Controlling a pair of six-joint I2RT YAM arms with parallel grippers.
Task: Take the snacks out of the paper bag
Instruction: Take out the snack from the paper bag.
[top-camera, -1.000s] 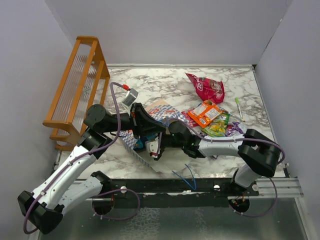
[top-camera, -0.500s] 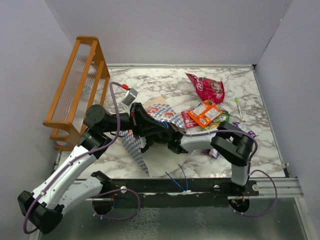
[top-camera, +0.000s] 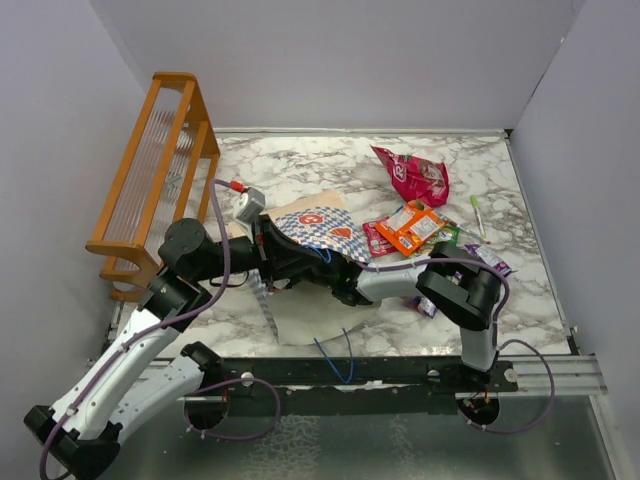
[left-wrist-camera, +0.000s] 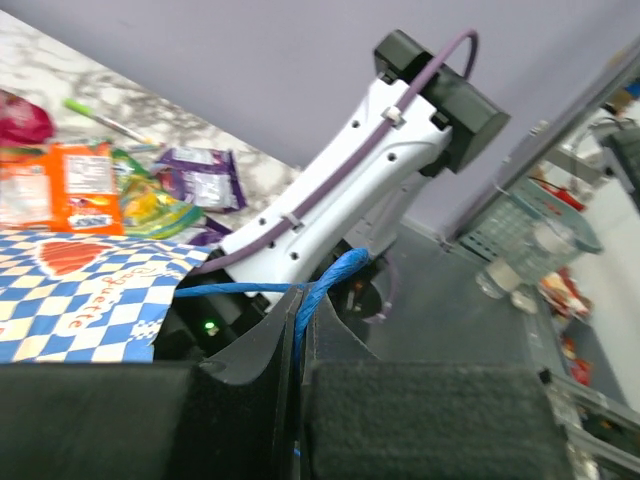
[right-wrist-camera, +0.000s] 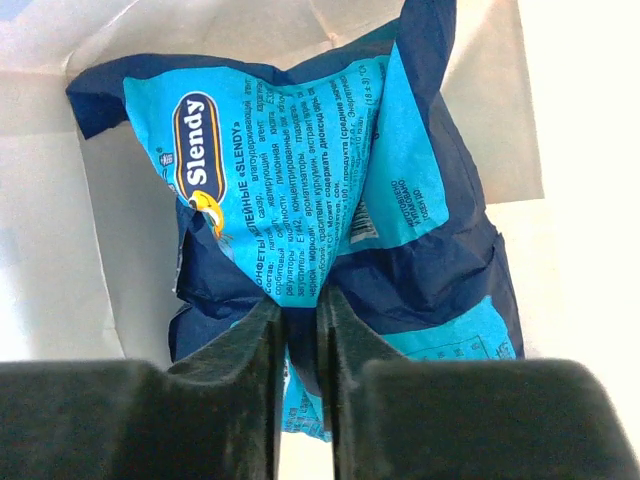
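The paper bag (top-camera: 318, 224) lies on its side mid-table, checkered band up. My left gripper (left-wrist-camera: 300, 300) is shut on its blue cord handle (left-wrist-camera: 335, 275), holding the mouth up. My right arm reaches inside the bag, so its gripper is hidden in the top view. In the right wrist view my right gripper (right-wrist-camera: 302, 310) is shut on a fold of the blue snack packet (right-wrist-camera: 300, 170) against the bag's pale inner wall (right-wrist-camera: 60, 200). On the table right of the bag lie a pink-red packet (top-camera: 415, 178), an orange one (top-camera: 413, 228) and a purple one (top-camera: 488, 256).
An orange wooden rack (top-camera: 155, 170) stands along the left wall. A green pen (top-camera: 478, 215) lies near the right wall. The bag's other blue cord handle (top-camera: 335, 355) hangs over the front rail. Grey walls close in the table on three sides.
My right gripper went deeper into the bag and closed from wide open onto the blue packet. The left arm held the handle almost still, the bag's checkered side still up.
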